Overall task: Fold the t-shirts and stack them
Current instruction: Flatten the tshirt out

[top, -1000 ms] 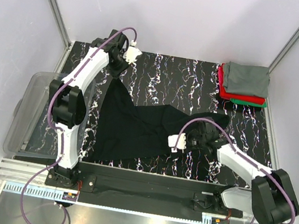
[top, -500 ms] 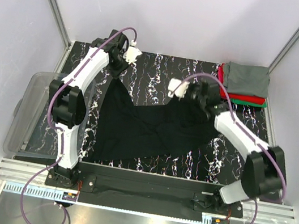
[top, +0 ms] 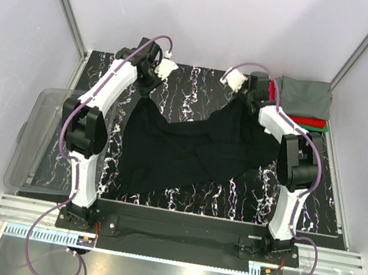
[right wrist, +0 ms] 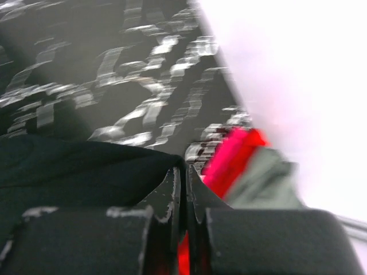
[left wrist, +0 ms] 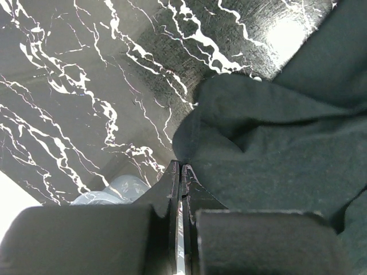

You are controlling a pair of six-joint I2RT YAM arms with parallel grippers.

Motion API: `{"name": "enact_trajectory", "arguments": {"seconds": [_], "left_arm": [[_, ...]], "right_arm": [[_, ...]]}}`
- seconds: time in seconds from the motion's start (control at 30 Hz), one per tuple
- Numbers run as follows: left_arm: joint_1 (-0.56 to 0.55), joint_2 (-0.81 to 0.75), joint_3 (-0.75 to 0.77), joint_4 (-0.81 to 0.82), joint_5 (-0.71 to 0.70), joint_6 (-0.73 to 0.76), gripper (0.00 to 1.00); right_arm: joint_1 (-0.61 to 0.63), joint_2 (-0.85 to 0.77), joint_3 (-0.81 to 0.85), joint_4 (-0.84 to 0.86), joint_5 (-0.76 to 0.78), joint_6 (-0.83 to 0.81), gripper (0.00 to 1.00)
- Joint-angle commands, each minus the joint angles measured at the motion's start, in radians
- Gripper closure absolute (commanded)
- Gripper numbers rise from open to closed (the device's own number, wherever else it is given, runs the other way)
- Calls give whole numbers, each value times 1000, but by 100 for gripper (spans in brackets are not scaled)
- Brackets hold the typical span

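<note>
Premises: a robotics lab test cell. Plain white panel walls (top: 211, 15) in aluminium framing (top: 65, 5) enclose a black marble-patterned table (top: 199, 90). The left arm (top: 106, 96) and right arm (top: 293, 163), white-shelled, are bolted to a black base bar (top: 177, 219) at the near edge. Purple cables (top: 62, 135) run exposed along them.

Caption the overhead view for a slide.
Left gripper and right gripper pinch the black t-shirt at its far edge, over the marbled table near the folded stack.
</note>
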Motion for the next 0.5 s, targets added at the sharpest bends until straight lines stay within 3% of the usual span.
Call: {"name": "enact_trajectory", "arguments": {"seconds": [0.0,0.07,0.1,0.17,0.47], "left_arm": [[-9,-43,16,28,-25,3,100],[-12,-41,13,26,-29,5,100],[-12,-40,13,28,-31,6,100],[-17,-40,14,26,-32,9,100],[-36,-47,6,26,-49,15,100]], "right_arm": [[-51,10,166,35,85,68,99],[-65,69,261,0,122,82,90],[-74,86,281,-14,182,94,69],[-83,84,272,-15,191,98,57],[-95,-206,-42,-110,-16,181,43]]}}
